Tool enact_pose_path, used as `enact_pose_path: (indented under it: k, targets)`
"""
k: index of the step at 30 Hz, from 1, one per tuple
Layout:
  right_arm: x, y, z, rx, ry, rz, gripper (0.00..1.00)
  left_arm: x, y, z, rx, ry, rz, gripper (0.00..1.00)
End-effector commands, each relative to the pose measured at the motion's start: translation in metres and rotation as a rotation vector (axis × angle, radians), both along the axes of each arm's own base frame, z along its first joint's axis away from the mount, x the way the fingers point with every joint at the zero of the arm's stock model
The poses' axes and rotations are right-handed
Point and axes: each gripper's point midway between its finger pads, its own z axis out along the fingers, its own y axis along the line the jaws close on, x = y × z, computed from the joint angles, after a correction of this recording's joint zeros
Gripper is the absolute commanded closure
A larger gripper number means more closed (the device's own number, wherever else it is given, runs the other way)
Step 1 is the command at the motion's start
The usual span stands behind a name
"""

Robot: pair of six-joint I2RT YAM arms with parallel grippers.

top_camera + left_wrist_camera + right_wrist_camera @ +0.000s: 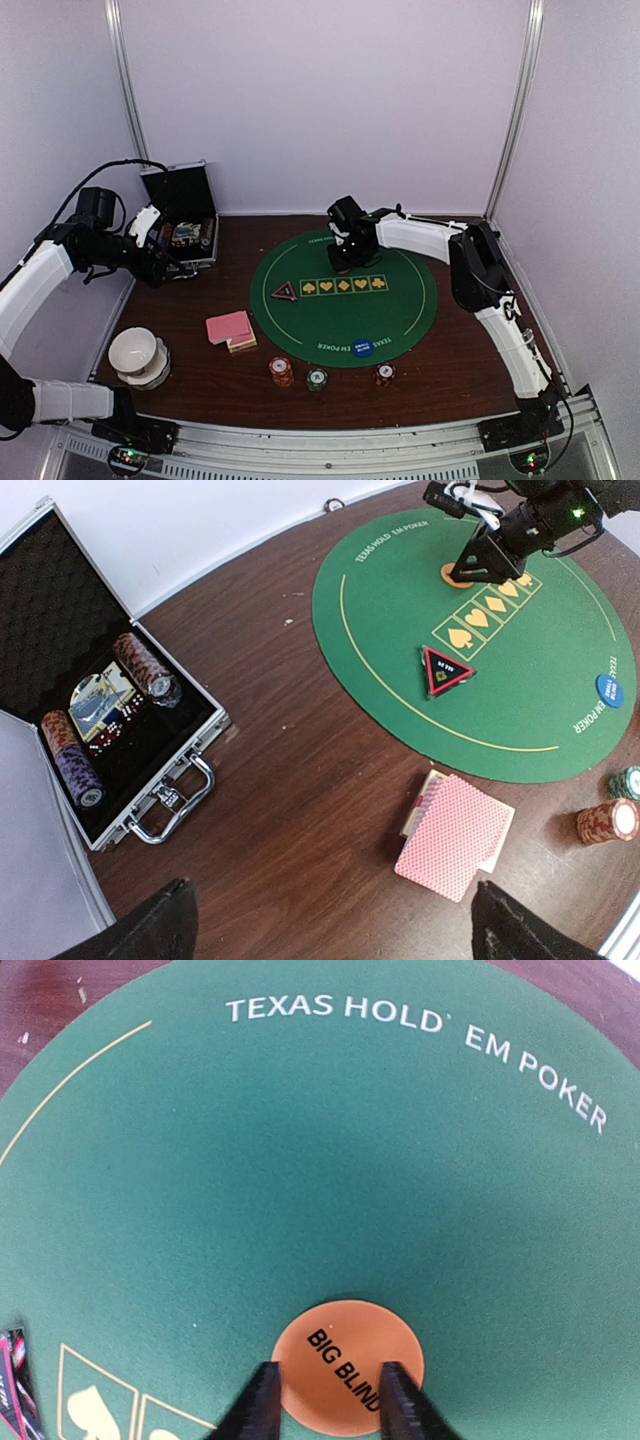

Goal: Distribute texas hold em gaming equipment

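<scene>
Your two arms: left raised at the side, right reaching down.
Your left arm: elbow folded out to the left, wrist held high, camera looking down. Left gripper: jaws spread wide, nothing between them. Your right arm: upper link upright, forearm stretched inward across the far side, wrist tipped down. Right gripper: pointing downward, fingers narrowly apart, tips low.

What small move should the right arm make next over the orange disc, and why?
Probably lift the right gripper straight up. The orange BIG BLIND disc already lies flat on the green mat, and the jaws stand narrower than the disc, so they seem not to pinch its edges.
</scene>
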Motion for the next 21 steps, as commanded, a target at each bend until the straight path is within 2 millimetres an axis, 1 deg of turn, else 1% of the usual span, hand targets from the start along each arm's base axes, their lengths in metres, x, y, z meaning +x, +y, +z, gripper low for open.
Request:
enact_pose_path:
  k: [1, 3, 5, 7, 10, 13, 16, 18, 21]
  targets:
    - [-0.001, 0.001, 0.025, -0.007, -0.034, 0.013, 0.54, 0.003, -0.002, 0.018, -0.012, -0.044, -0.001, 0.02]
    - [-0.011, 0.001, 0.035, -0.005, -0.046, 0.029, 0.46, 0.002, -0.002, 0.017, -0.013, -0.041, 0.002, 0.02]
    - [-0.026, 0.002, 0.047, -0.004, -0.063, 0.05, 0.38, 0.002, -0.002, 0.018, -0.015, -0.041, 0.002, 0.03]
    - [-0.047, 0.004, 0.055, -0.003, -0.072, 0.079, 0.33, 0.002, -0.002, 0.018, -0.017, -0.04, 0.002, 0.02]
    - [-0.089, 0.008, 0.059, -0.009, -0.059, 0.141, 0.32, 0.001, -0.003, 0.018, -0.023, -0.038, -0.002, 0.02]
    - [-0.137, 0.008, 0.046, -0.039, -0.013, 0.213, 0.31, 0.001, -0.004, 0.018, -0.027, -0.038, -0.006, 0.02]
    - [-0.18, 0.004, 0.03, -0.076, 0.042, 0.268, 0.32, 0.0, -0.005, 0.017, -0.028, -0.039, -0.012, 0.02]
    - [-0.201, -0.001, 0.022, -0.096, 0.069, 0.287, 0.33, -0.001, -0.005, 0.016, -0.03, -0.035, -0.014, 0.02]
    - [-0.224, -0.01, 0.012, -0.12, 0.102, 0.303, 0.35, -0.002, -0.006, 0.014, -0.032, -0.033, -0.023, 0.02]
